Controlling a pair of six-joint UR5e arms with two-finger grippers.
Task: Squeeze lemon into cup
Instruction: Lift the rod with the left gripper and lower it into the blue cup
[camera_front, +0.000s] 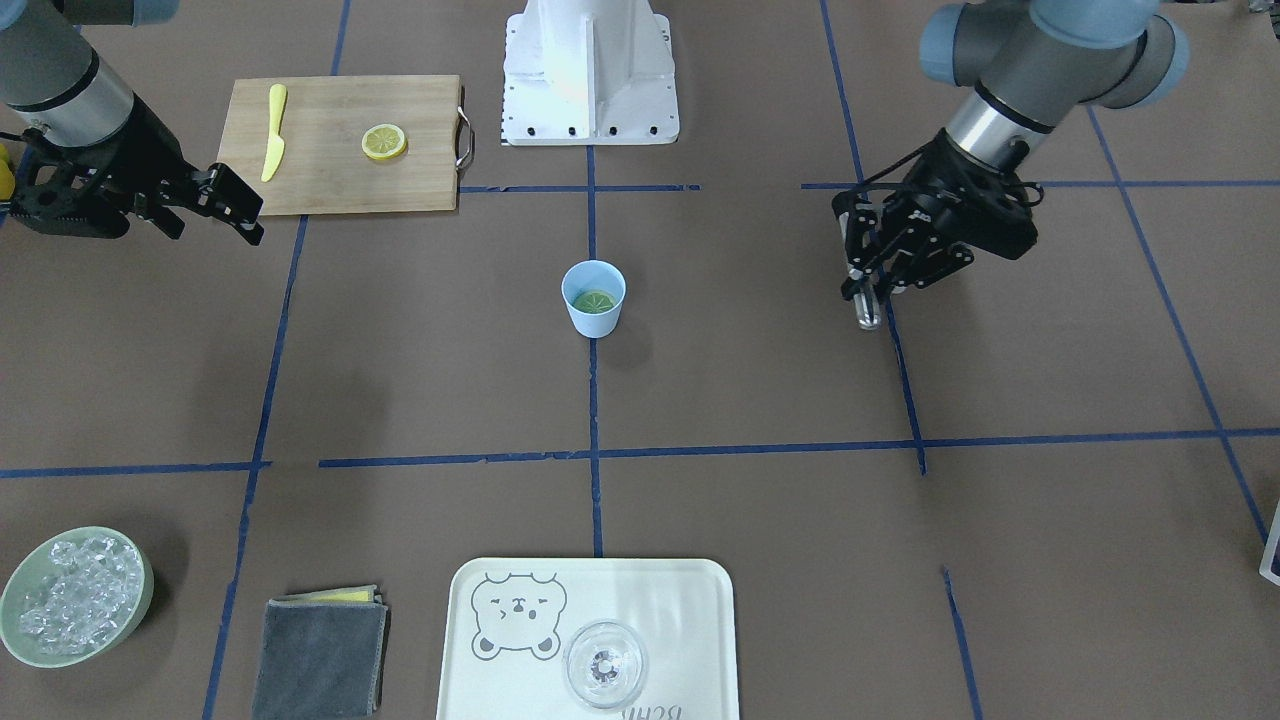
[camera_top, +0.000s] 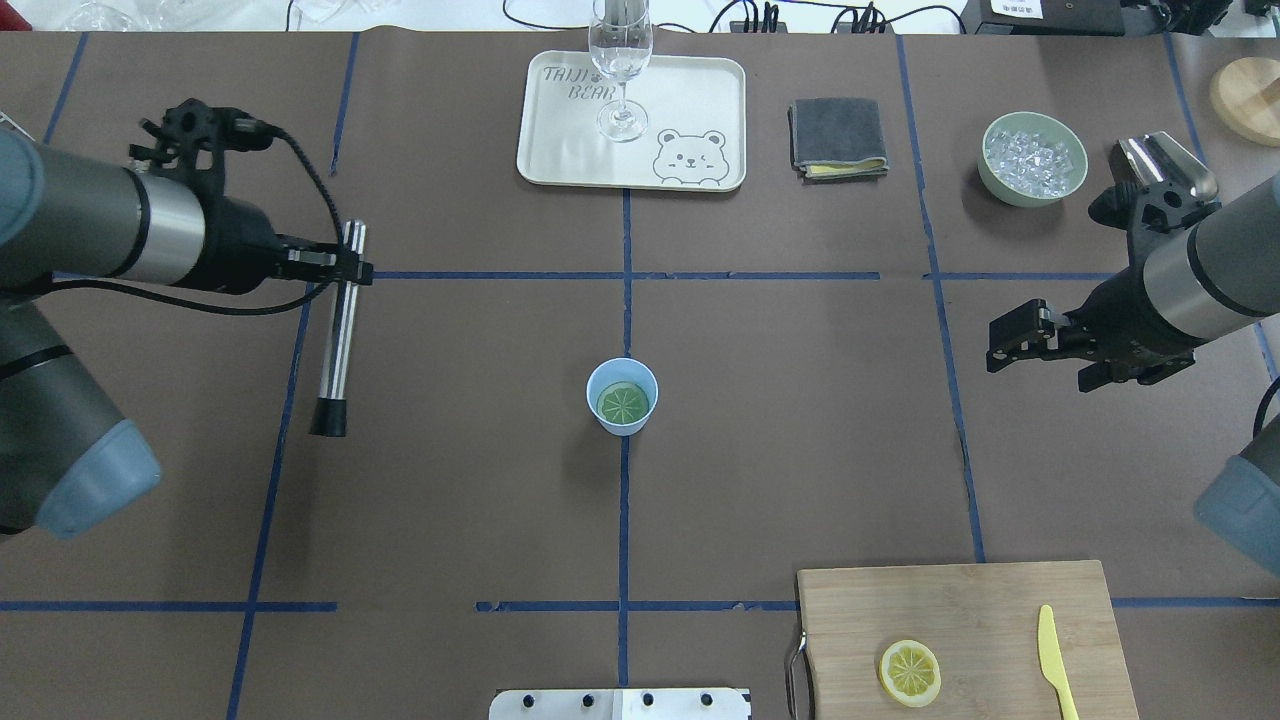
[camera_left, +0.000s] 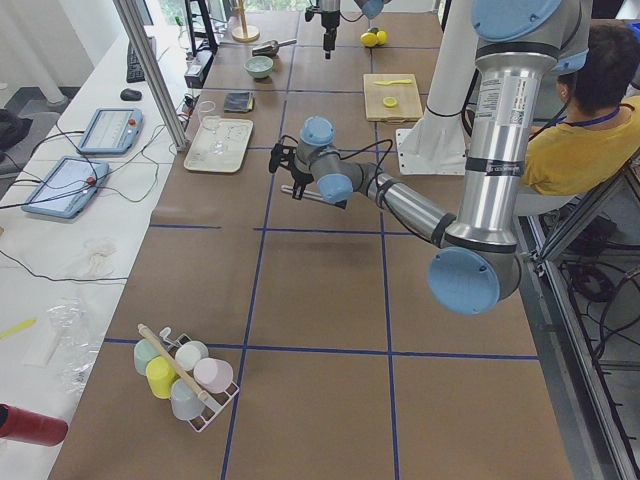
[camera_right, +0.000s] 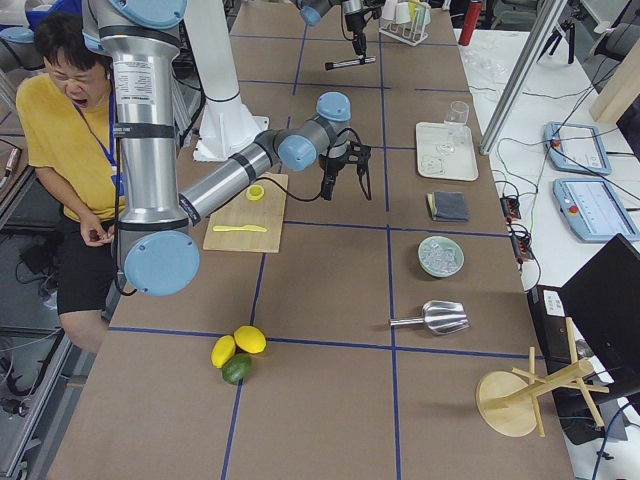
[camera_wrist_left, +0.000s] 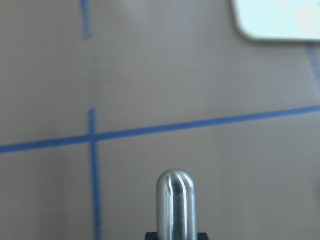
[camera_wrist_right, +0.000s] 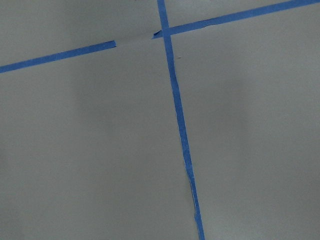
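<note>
The light-blue cup (camera_top: 622, 396) stands at the table's middle, also in the front view (camera_front: 593, 297). A greenish lemon slice (camera_top: 622, 403) lies flat inside it (camera_front: 593, 301). A second yellow lemon slice (camera_top: 909, 672) lies on the cutting board (camera_top: 950, 610). My left gripper (camera_top: 350, 268) is shut on a silver rod with a black end (camera_top: 335, 340), held well to the left of the cup; the rod's rounded tip shows in the left wrist view (camera_wrist_left: 175, 205). My right gripper (camera_top: 1000, 340) is open and empty, far right of the cup.
A yellow knife (camera_top: 1052, 655) lies on the board. A bear tray (camera_top: 560, 150) with a clear glass (camera_top: 620, 60) is at the far middle. A grey cloth (camera_top: 838, 135), a green bowl of ice (camera_top: 1033, 158) and a metal scoop (camera_top: 1165, 165) are at the far right.
</note>
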